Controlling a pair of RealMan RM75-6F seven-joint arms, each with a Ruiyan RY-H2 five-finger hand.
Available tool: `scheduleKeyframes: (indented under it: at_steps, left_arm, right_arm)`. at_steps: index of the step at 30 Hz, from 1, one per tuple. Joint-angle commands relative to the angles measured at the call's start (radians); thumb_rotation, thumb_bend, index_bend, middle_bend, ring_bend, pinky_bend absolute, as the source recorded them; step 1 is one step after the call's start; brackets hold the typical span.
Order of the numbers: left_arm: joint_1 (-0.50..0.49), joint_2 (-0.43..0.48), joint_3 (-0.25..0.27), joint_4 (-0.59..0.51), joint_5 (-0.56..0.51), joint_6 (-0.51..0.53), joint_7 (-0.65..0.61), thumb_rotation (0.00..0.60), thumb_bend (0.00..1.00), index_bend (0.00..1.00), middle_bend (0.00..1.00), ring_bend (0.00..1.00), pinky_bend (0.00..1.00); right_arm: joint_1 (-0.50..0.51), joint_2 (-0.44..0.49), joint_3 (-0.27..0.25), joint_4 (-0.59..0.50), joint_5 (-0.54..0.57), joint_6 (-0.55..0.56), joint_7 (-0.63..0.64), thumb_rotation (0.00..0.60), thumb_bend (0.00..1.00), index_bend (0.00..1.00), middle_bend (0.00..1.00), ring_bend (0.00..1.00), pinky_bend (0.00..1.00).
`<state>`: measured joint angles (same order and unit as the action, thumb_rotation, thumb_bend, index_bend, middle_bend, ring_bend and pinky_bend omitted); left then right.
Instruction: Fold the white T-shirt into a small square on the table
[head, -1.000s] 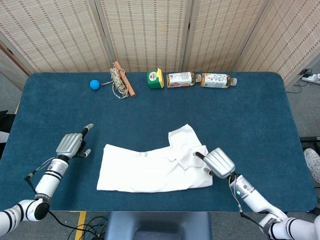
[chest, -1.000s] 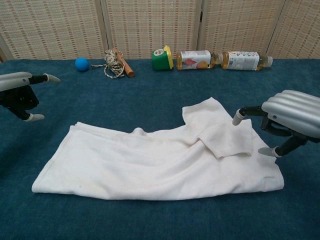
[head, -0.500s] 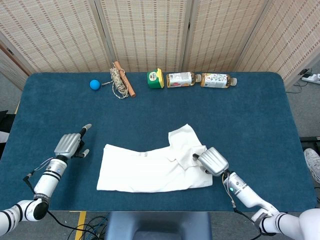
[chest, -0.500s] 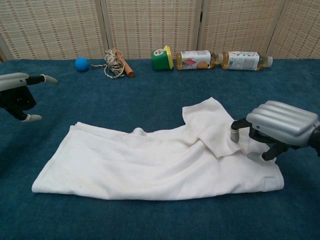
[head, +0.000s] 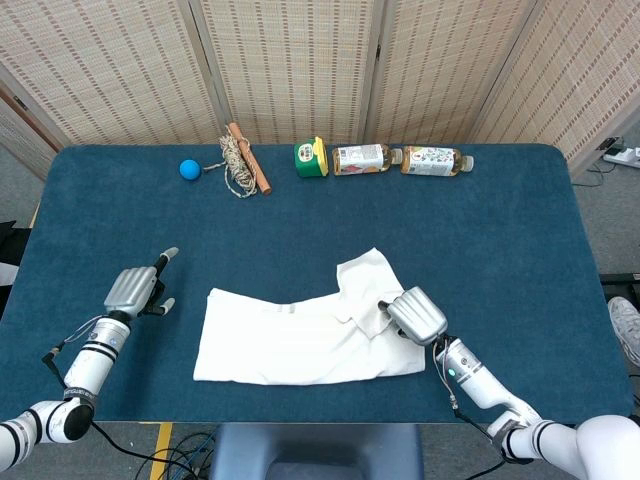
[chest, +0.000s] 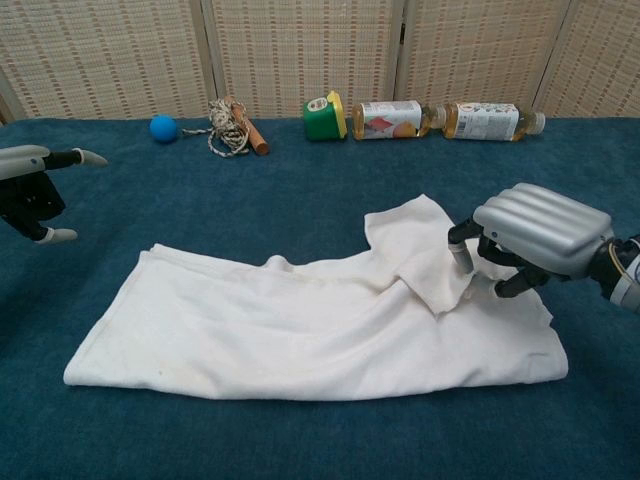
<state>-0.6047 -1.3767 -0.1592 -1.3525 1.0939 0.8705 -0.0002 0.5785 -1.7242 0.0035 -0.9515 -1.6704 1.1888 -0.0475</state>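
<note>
our right hand (chest: 530, 240) pinches the folded sleeve of the white t-shirt (chest: 300, 325), mid-table; our left hand (chest: 30, 185) hovers open beside it. a thin pinch could slip, leaving the sleeve folded.

White T-shirt (chest: 300, 335): soft matt cloth, lightly wrinkled. Table (head: 500, 230): covered with dark blue matt fabric, felt-like. Right robot hand (chest: 535, 235): smooth silver shell with a slight shine, ribbed on the back, dark parts under it. Left robot hand (head: 133, 290): same silver finish. Bottles (head: 400, 159): clear glossy plastic with paper-like labels. Rope (head: 237, 165): rough fibre. Ball (head: 189, 169): smooth blue surface.
</note>
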Motion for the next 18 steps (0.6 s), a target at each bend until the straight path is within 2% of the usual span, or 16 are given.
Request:
scheduleKeyframes:
  at_steps: [1, 11, 18]
  left_arm:
    - [0.003, 0.002, -0.002, 0.001, 0.003, 0.002, -0.009, 0.600, 0.36, 0.00, 0.93, 0.85, 1.00]
    - [0.013, 0.010, 0.003, 0.000, 0.027, 0.013, -0.026, 0.600, 0.36, 0.00, 0.93, 0.85, 1.00]
    - [0.017, 0.005, 0.008, 0.009, 0.038, 0.013, -0.038, 0.600, 0.36, 0.00, 0.93, 0.85, 1.00]
  right_arm:
    - [0.003, -0.021, 0.038, 0.012, 0.033, 0.016, 0.026, 0.600, 0.50, 0.65, 0.98, 1.00, 1.00]
    - [0.054, -0.089, 0.178, 0.059, 0.182, -0.044, 0.055, 0.600, 0.53, 0.66, 0.98, 1.00, 1.00]
    - [0.111, -0.141, 0.217, 0.135, 0.226, -0.098, 0.066, 0.600, 0.53, 0.66, 0.98, 1.00, 1.00]
